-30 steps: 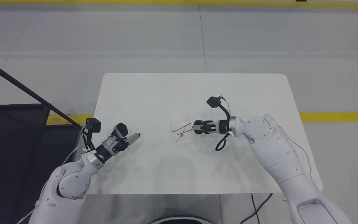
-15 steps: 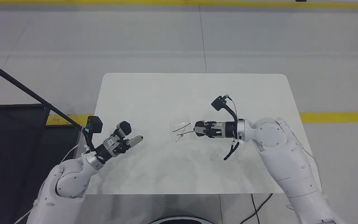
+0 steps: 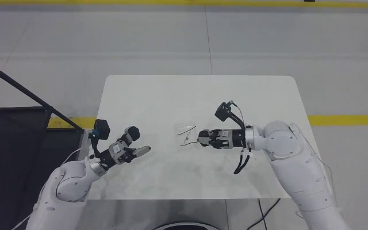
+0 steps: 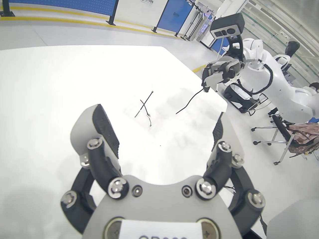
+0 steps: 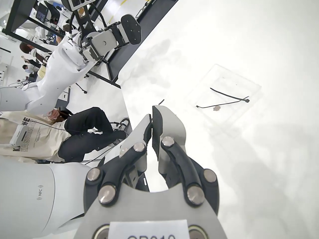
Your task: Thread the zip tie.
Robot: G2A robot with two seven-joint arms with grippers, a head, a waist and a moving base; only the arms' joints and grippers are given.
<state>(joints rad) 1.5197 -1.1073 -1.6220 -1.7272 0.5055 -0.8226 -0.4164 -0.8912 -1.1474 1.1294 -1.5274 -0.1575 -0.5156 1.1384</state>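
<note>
My right gripper (image 3: 200, 138) hovers over the middle of the white table (image 3: 259, 98), shut on a black zip tie (image 3: 188, 141) whose free end points toward the left arm. In the left wrist view that zip tie (image 4: 189, 100) curves down from the right gripper (image 4: 204, 88). In the right wrist view its tip (image 5: 162, 101) pokes out past the closed fingertips. Two more black zip ties (image 5: 225, 95) lie crossed on a clear sheet (image 3: 185, 126) just beyond. My left gripper (image 4: 159, 133) is open and empty above the table's front left part, facing the ties.
A black frame and dark panel (image 3: 23, 132) stand off the table's left side. Bare tabletop lies around the clear sheet between the two grippers and along the far edge.
My right gripper has drifted toward the table's front edge with the zip tie in it. My left gripper has shifted slightly forward and toward the centre.
</note>
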